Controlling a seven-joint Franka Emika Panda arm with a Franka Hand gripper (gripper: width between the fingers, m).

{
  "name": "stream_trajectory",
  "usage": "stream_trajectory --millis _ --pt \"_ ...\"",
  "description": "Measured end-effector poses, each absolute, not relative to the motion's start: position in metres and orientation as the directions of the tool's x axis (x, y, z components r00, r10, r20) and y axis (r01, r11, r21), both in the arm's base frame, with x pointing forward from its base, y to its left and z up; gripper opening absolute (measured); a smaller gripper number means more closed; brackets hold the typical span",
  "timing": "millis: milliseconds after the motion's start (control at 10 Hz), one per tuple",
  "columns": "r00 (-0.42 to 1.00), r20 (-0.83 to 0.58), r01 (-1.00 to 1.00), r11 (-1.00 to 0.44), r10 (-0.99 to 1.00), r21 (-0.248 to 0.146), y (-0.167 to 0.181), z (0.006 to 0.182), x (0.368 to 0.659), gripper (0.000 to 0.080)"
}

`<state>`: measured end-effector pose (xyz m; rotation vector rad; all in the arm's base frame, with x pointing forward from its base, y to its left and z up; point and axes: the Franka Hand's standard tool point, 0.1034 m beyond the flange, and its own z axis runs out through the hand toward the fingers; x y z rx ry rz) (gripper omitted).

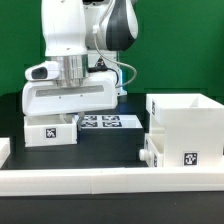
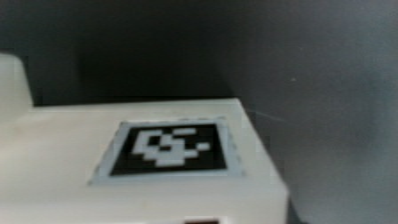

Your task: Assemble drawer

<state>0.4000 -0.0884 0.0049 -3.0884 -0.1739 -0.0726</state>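
Drawer box shell (image 1: 186,122), white and open-topped, bears a square tag (image 1: 190,157).

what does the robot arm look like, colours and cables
The arm is glossy white with a black rounded joint cover. A ribbed silver collar sits at the wrist, beside a small white camera pod. Thin cables loop off the side. A dark marking shows on the white base.

Open black tabletop (image 1: 128,145) separates tall white plastic box shell (image 1: 190,125) from shallow white tray (image 1: 70,100); long low white rail (image 1: 100,180) fences the foreground.
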Motion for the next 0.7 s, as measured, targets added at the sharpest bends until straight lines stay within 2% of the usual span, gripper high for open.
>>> stream_trajectory --millis 300,400,500,700 --pt "0.992 0.051 0.114 -0.993 0.112 -0.044 -0.088 0.006 0.401 0.0041" --pt "0.994 0.036 0.101 -0.993 0.099 -0.063 -0.082 0.011 0.408 0.0041" --pt "0.995 0.041 0.091 -0.993 0.088 -0.072 -0.069 0.019 0.422 0.0041" --pt "0.997 0.038 0.072 -0.994 0.069 -0.083 -0.048 0.026 0.438 0.0041"
